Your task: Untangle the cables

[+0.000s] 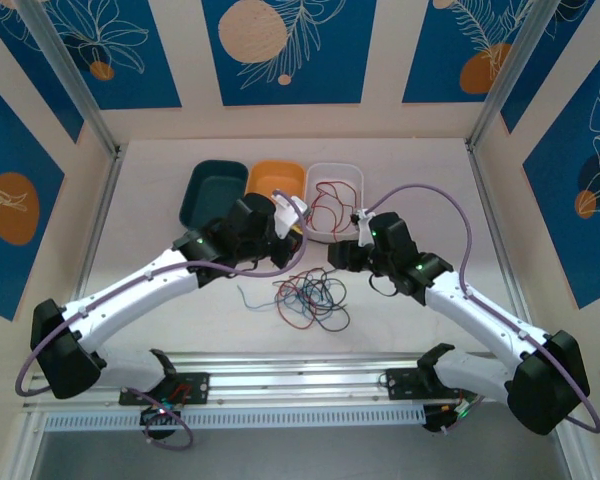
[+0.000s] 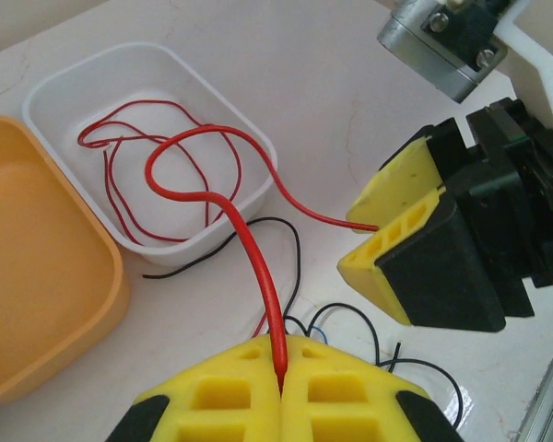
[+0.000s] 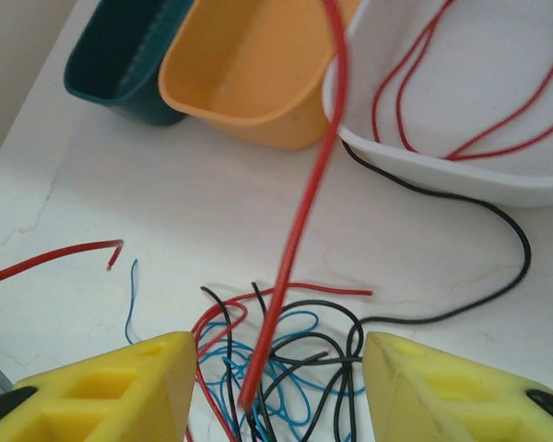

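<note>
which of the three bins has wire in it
The white plastic bin, rightmost in the row: thin red wire loops inside. The orange bin and dark teal bin show none.

**Three tubs, two arms, two grippers, one cable knot**

Three tubs line the table's [image 1: 150, 200] 12 o'clock edge: one teal tub [image 1: 216, 192] at 11, one orange tub [image 1: 276, 180] at 12, one white tub [image 1: 352, 178] at 1. There are two robot arms, a left arm [image 1: 140, 290] and a right arm [image 1: 480, 320]. They carry two grippers, a left gripper [image 2: 281, 368] and a right gripper [image 3: 281, 387]. There is one thick red cable [image 2: 263, 276]. What looks like one thin red cable [image 2: 152, 102] lies in the white tub. One tangle [image 1: 310, 295] at centre mixes red, black and blue strands, too knotted to count.
</note>
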### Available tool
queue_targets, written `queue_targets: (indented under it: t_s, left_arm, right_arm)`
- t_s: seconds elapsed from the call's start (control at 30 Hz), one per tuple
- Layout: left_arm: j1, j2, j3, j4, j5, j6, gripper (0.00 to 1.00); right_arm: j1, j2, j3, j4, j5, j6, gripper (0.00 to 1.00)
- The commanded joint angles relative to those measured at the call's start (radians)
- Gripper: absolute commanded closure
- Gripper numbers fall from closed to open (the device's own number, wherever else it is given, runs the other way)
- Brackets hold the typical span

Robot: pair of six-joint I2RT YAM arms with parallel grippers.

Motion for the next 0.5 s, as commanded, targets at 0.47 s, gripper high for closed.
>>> queue_targets:
  t_s: [0.47]
  left_arm:
    - [0.077,-0.05,-0.005,-0.037,0.032,0.146,1.0]
  right_arm:
    - [0.045,-0.181,0.036,-0.06,-0.012,-0.138,0.42]
